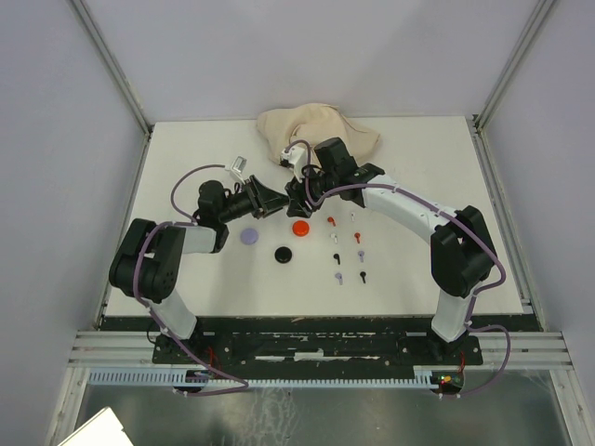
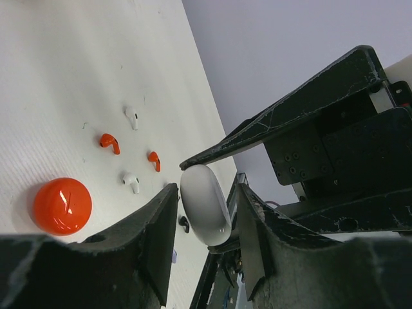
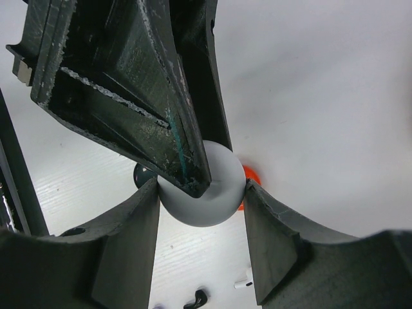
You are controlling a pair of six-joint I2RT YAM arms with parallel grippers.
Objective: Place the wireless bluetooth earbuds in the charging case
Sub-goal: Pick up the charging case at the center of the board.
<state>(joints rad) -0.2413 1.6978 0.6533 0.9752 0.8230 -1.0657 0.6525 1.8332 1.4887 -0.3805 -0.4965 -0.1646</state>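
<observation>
Right gripper (image 3: 201, 188) clamped the white charging case (image 3: 212, 209). Left gripper (image 2: 206, 193) straddled it, grip unclear. In the left wrist view, its long axis ran near-vertical.

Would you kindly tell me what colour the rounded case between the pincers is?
The case is white, best seen in the left wrist view.

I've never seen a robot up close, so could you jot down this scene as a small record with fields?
Held item: white round case, off the table, between both arms
Right pincer: closed on the case
Left pincer: around the case, grip unclear
Earbuds: eight, loose on the table
Discs on table: red disc, lavender disc, black disc
Behind: beige cloth bag
</observation>
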